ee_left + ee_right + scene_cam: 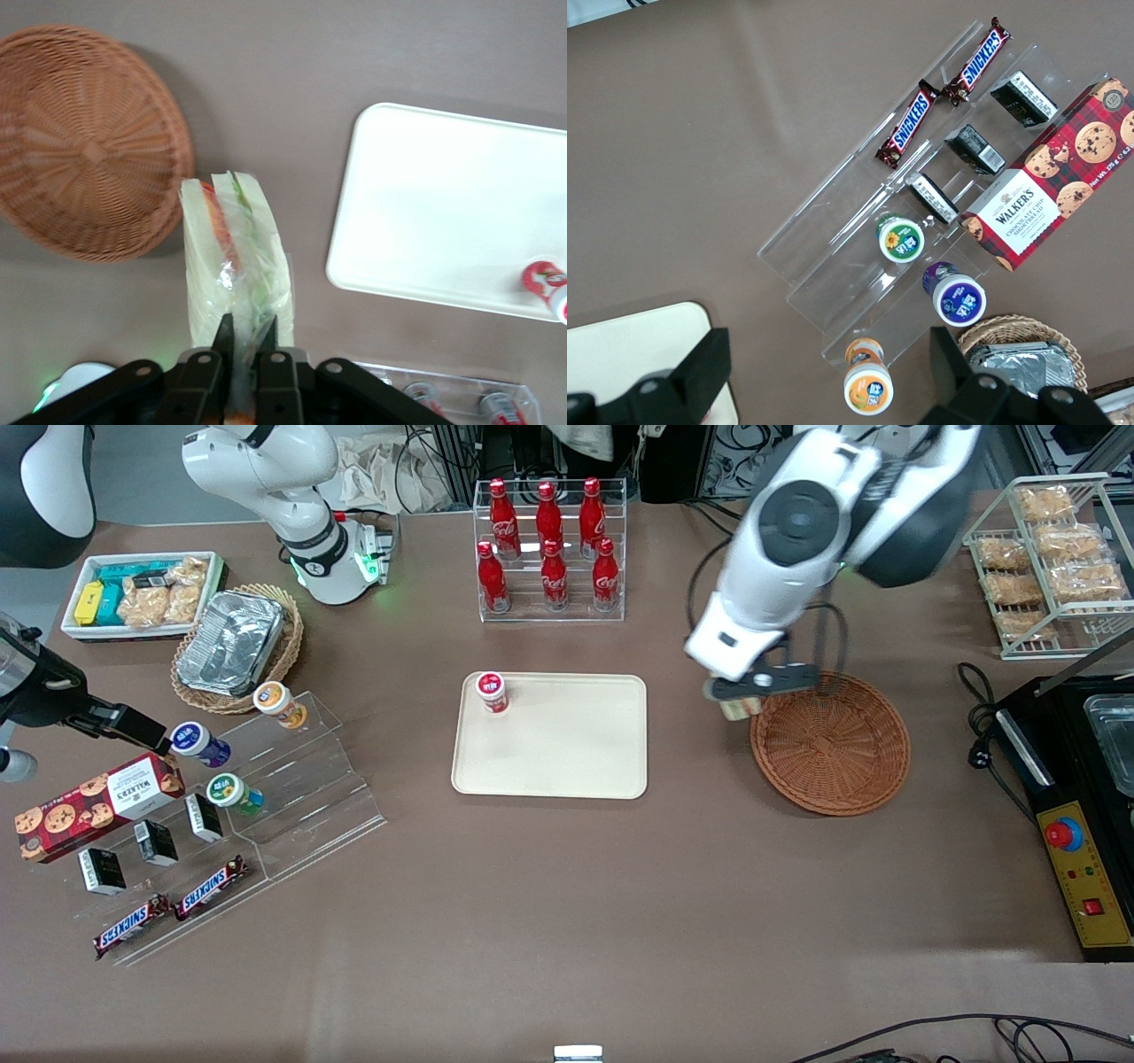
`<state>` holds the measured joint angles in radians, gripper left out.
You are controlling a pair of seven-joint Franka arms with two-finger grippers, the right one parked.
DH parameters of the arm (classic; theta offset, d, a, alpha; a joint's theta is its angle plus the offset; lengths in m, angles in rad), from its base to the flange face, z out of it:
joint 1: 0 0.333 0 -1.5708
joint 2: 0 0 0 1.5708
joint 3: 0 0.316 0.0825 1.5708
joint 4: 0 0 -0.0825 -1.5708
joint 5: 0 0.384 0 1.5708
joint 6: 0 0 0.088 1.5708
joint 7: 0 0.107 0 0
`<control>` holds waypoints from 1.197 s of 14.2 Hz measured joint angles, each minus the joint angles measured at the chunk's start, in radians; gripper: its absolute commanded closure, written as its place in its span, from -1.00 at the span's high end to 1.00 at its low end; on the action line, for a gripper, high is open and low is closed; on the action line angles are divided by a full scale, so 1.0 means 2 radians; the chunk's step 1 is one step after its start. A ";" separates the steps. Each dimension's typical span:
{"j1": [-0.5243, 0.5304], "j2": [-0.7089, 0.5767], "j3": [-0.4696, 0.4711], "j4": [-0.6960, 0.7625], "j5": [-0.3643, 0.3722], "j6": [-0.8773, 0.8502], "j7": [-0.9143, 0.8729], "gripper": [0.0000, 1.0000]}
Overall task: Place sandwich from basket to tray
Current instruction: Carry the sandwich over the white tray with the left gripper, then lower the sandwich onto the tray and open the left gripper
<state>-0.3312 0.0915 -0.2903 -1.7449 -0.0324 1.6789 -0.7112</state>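
The table (567,921), brown and matte, fills nearly the whole front view. The left arm (797,540) comes down from the upper right of that frame, its white body blurred. Below it, right of centre, sits the basket (833,748), round, reddish-brown, with nothing in it. The tray (567,753) lies at the centre of the frame, well apart from the basket, with bare table between them. A small red-and-white cup (492,691) stands in the tray's upper-left corner.

At upper centre a clear rack holds six red cola bottles (549,549). At the lower left a clear stepped stand (292,797) carries small cups, dark packets and two Snickers bars (168,908), with a red cookie box (97,806) on its top step.

The gripper (749,691) hangs just beside the basket's upper-left rim in the front view, on the tray side. The wrist view shows its two black fingers (205,376) clamped on the wrapped end of the sandwich (235,266). The sandwich is held up off the table, clear of the basket, over the strip of table between basket and tray; its orange, red and green layers show through clear film.
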 measured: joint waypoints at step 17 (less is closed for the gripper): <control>-0.067 0.126 -0.008 -0.118 -0.002 0.364 0.138 -1.00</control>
<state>-0.4643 0.3441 -0.3069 -1.9817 -0.0363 2.4064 -0.4358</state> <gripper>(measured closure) 0.863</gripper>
